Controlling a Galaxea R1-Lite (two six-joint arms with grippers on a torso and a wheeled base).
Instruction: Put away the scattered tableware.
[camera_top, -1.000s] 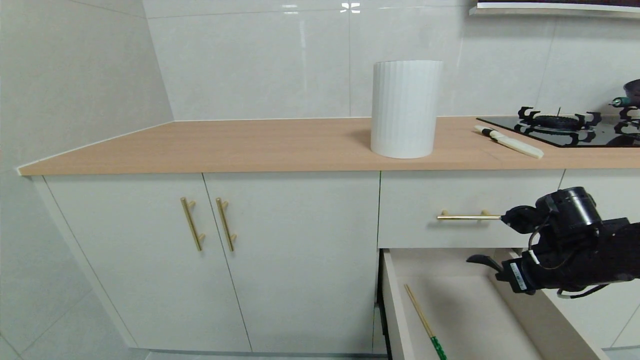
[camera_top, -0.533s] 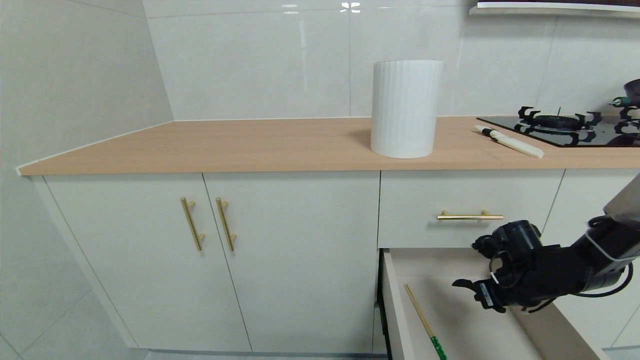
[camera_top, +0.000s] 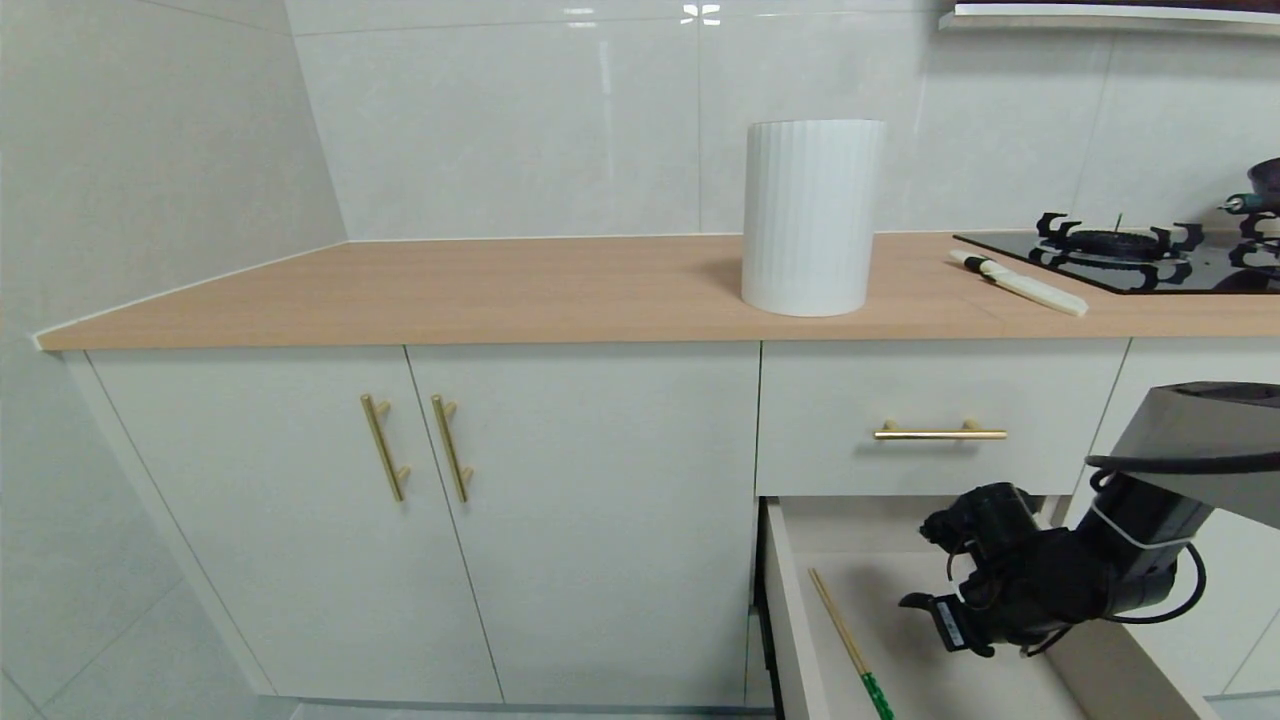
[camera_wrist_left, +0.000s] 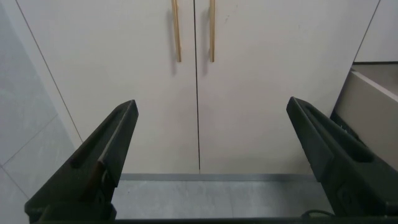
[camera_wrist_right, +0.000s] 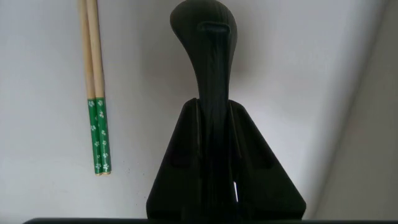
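Chopsticks (camera_top: 848, 640): lying flat in the open drawer (camera_top: 790, 600), near its left wall.
Right fingers (camera_wrist_right: 205, 37): I see them closed on a dark utensil, inside the drawer, near the chopsticks.
Left fingers (camera_wrist_left: 106, 155): spread wide, holding nothing, facing the cupboard doors (camera_wrist_left: 249, 74).
Knife (camera_top: 1017, 283): on the bench (camera_top: 500, 290), between canister (camera_top: 812, 217) and hob (camera_top: 1120, 255).

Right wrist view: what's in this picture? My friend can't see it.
The right gripper, its fingers shut on a dark utensil, holds it over the pale drawer floor. A pair of chopsticks with green ends lies flat on that floor beside it, untouched.
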